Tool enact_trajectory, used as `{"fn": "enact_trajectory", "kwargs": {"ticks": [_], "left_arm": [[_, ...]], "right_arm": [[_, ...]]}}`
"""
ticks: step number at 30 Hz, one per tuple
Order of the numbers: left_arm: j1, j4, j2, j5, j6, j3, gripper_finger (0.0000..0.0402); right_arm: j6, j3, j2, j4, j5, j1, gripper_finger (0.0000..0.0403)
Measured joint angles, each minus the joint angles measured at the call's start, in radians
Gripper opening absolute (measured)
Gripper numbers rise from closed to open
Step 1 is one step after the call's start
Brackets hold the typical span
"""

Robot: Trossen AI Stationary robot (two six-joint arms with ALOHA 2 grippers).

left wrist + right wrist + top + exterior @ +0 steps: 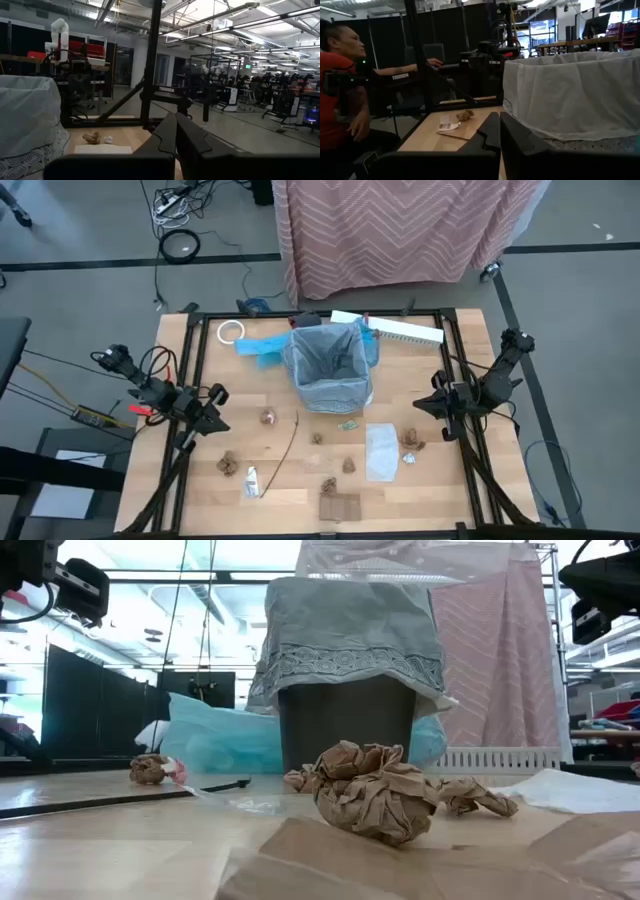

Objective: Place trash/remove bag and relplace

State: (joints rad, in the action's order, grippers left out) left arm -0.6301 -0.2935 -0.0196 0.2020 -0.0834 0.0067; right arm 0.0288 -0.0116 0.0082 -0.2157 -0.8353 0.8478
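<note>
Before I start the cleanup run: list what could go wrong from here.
1. The bin stands amid scattered scraps; an arm reaching for the paper wad might knock it.
2. The clear wrapper lies flat, likely hard to pinch.
3. The grey liner drapes loosely over the rim and may snag.

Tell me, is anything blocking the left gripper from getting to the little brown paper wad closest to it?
Nothing visible is. The left gripper hangs shut above the table's left side, and the nearest brown paper wad lies on bare wood just in front of it, toward the table's front edge. The thin stick lies past the wad.
</note>
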Motion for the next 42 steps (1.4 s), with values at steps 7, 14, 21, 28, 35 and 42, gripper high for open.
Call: {"fn": "enact_trajectory", "kwargs": {"ticks": [7, 14, 21, 28, 35, 42], "left_arm": [[0.000, 0.000, 0.000, 0.000, 0.000, 0.000, 0.0015], [0.000, 0.000, 0.000, 0.000, 0.000, 0.000, 0.0015], [0.000, 0.000, 0.000, 0.000, 0.000, 0.000, 0.0015], [0.000, 0.000, 0.000, 0.000, 0.000, 0.000, 0.0015], [0.000, 0.000, 0.000, 0.000, 0.000, 0.000, 0.0015], [0.000, -0.063, 0.000, 0.060, 0.000, 0.000, 0.0015]], "right_arm": [[0.000, 0.000, 0.000, 0.000, 0.000, 0.000, 0.0004], [0.000, 0.000, 0.000, 0.000, 0.000, 0.000, 0.0004], [0.000, 0.000, 0.000, 0.000, 0.000, 0.000, 0.0004], [0.000, 0.000, 0.000, 0.000, 0.000, 0.000, 0.0004], [0.000, 0.000, 0.000, 0.000, 0.000, 0.000, 0.0004], [0.000, 0.000, 0.000, 0.000, 0.000, 0.000, 0.0004]]}}
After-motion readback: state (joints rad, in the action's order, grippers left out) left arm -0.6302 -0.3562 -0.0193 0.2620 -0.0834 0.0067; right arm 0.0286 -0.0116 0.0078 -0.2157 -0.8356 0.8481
